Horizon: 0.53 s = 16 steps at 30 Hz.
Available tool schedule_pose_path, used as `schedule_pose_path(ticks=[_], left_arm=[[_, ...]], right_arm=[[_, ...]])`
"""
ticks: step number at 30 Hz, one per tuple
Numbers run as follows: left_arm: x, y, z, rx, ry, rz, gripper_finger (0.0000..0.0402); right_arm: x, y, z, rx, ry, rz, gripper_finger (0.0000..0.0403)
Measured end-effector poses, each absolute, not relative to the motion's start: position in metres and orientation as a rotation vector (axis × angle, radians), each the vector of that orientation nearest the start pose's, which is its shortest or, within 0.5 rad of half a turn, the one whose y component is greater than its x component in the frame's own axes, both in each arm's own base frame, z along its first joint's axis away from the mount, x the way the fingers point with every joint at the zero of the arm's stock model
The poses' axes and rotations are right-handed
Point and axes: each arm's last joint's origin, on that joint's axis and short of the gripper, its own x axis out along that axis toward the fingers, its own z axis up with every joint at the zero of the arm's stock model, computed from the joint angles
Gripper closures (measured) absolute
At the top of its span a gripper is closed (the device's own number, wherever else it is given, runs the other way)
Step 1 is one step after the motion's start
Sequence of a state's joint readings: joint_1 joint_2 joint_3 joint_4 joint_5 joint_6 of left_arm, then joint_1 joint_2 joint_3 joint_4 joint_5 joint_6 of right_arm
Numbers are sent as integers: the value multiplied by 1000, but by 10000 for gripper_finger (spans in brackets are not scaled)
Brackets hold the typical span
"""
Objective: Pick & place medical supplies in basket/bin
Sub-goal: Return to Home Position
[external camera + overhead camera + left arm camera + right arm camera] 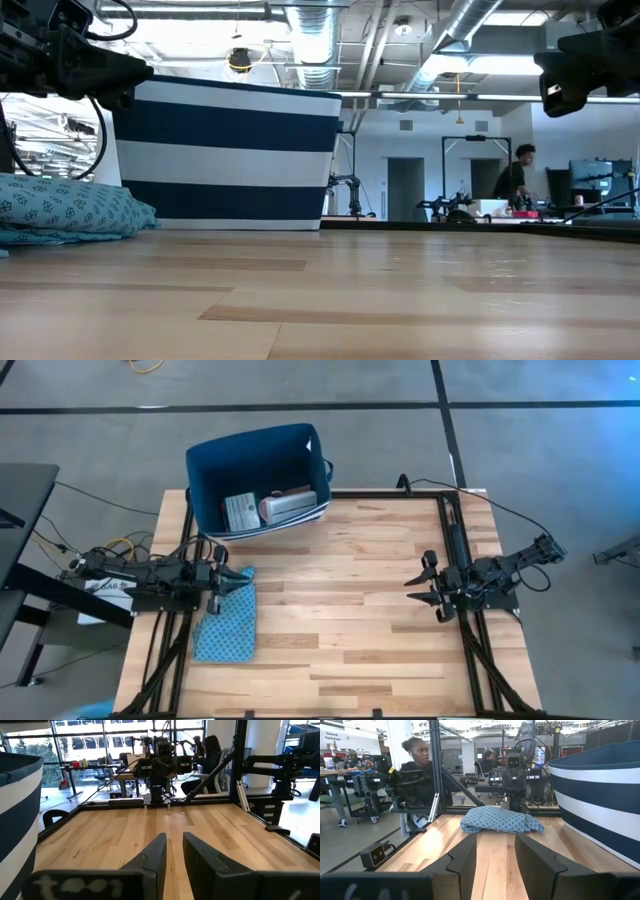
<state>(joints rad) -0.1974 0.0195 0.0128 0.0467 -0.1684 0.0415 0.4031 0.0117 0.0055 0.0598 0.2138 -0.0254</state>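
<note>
Both empty: left gripper [240, 576] fingers narrowly parted, right gripper [420, 586] wider. Cloth pouch [228, 625] lies beneath left fingertips, bin [255, 453] nearby.

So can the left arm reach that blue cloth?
Probably yes. The cloth lies right by the left gripper, whose tips sit over its edge, and nothing stands between them.

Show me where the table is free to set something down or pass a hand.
Free: the middle of the table, between pouch and right hand, and the whole near strip. Crowded: far left corner, taken by the bin, and the left edge, where the left hand meets the pouch.
</note>
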Motion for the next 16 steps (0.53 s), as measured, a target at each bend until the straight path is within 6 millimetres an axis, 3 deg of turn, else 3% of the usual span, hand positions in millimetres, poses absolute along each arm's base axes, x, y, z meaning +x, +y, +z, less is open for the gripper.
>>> schedule_pose_path(ticks=[16], left_arm=[[97, -14, 171, 37, -40, -28, 347]], right_arm=[[92, 33, 170, -9, -54, 189, 274]])
